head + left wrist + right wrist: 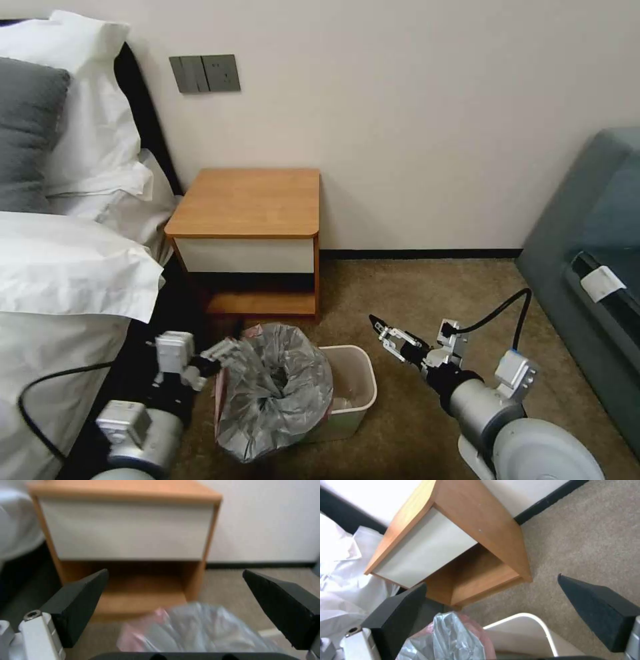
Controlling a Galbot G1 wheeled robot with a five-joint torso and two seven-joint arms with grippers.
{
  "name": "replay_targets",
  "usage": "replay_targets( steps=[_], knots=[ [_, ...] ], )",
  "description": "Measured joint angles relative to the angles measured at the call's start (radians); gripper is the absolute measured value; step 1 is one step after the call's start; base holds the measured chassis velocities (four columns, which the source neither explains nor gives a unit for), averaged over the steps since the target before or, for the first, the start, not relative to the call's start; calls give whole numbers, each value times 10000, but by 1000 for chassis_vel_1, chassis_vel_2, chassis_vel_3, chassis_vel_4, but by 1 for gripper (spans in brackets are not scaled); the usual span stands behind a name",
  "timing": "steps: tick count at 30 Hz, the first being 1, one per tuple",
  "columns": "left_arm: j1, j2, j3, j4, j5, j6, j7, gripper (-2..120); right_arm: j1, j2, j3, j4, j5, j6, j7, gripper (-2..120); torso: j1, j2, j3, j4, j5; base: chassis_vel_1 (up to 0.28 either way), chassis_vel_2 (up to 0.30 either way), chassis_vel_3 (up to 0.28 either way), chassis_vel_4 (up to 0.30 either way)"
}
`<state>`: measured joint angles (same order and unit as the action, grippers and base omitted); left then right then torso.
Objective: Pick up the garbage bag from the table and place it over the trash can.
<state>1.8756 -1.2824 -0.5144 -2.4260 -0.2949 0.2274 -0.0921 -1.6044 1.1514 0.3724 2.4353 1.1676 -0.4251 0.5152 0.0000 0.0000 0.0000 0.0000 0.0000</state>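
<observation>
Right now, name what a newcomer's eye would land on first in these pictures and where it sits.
First comes the crinkled grey garbage bag, bunched over the left part of the cream trash can on the carpet, leaving the can's right side uncovered. The left claw sits open at the bag's left edge, while the right claw hangs open to the can's right. Behind them the orange-brown table stands against the wall beside the bed.

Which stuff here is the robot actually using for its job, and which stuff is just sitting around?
For the job: garbage bag, draped over one end of the trash can; table; left gripper, open beside the bag; right gripper, open above the carpet.

Just around: bed pillows, wall socket panel, grey sofa.
</observation>
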Motion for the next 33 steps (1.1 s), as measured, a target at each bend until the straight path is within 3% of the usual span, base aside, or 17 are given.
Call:
replay_targets(
  steps=[14, 17, 24, 33],
  knots=[
    [-67, 167, 1074, 488, 122, 830, -1018, 100, -448, 484, 0, -23, -659, 212, -16, 100, 0, 0, 0, 0, 0, 0, 0, 0, 0],
    [-41, 120, 1290, 487, 139, 1106, -1625, 100, -439, 524, 7, -71, -711, 252, -20, 100, 0, -1, 0, 0, 0, 0, 0, 0, 0],
    [-38, 116, 1335, 549, 112, 1268, -1844, 100, -411, 601, -14, -129, -756, 285, -38, 100, 0, -1, 0, 0, 0, 0, 0, 0, 0],
    [-395, 90, 1344, 1511, -40, 1177, -1829, 100, -441, 636, -59, -167, -908, 397, -58, 100, 0, 0, 1, 0, 0, 0, 0, 0, 0]
  ],
)
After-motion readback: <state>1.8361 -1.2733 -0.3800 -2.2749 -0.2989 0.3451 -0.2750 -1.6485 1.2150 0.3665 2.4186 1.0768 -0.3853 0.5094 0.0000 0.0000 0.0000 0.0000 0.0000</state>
